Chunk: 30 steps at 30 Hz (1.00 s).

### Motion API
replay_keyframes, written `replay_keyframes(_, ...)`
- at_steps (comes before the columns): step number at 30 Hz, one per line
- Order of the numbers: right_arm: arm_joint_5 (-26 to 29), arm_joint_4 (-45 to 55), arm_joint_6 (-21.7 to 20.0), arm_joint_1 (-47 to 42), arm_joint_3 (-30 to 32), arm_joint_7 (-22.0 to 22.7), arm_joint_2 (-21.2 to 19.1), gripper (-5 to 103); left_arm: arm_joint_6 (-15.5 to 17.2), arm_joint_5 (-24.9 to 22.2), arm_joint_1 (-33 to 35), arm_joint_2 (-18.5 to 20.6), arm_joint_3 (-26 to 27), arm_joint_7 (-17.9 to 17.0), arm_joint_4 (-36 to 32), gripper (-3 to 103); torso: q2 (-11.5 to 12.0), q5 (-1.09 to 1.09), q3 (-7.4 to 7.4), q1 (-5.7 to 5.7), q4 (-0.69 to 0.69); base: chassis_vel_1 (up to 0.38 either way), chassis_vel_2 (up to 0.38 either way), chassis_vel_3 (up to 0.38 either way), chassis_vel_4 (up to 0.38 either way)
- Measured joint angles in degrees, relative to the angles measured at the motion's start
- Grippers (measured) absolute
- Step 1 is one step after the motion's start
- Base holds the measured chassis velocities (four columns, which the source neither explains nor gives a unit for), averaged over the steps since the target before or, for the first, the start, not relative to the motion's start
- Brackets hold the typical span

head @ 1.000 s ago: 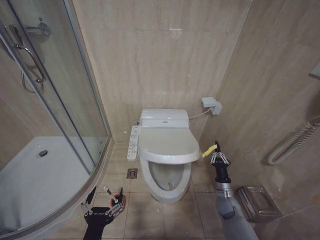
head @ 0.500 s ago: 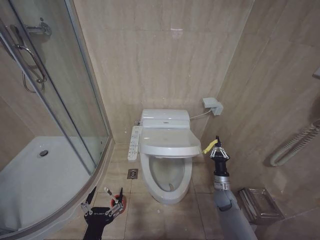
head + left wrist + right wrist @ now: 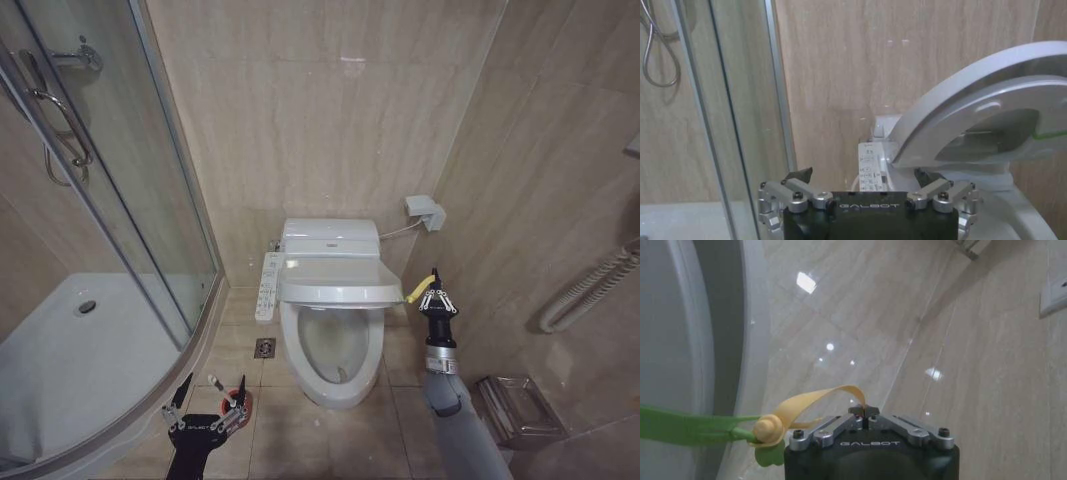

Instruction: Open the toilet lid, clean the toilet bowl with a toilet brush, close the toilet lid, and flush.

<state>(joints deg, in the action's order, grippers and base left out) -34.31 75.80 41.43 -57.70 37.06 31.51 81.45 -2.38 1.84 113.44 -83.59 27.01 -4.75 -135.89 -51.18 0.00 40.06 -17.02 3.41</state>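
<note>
The right tool is pinched shut on a yellow strap tied to the toilet lid, holding it partly up over the toilet bowl. The left tool waits open, low at the near left, by the toilet brush in its red holder.
</note>
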Motion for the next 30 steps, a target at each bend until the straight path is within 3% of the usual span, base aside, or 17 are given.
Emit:
replay_keyframes(15,0.9,-0.8,0.6,0.7,1.1,0.6,-0.6,1,0.0,0.0,0.0,0.0,0.0,0.0,0.0,99,0.0,0.00,0.01,-0.03,0.00,-0.082,0.062,0.076,-0.068)
replay_keyframes(30,1.4,-2.9,-4.0,7.6,-0.5,-2.5,-0.5,1,0.0,0.0,0.0,0.0,0.0,0.0,0.0,99,0.0,0.00,0.00,-0.01,0.01,0.000,0.000,0.000,0.000)
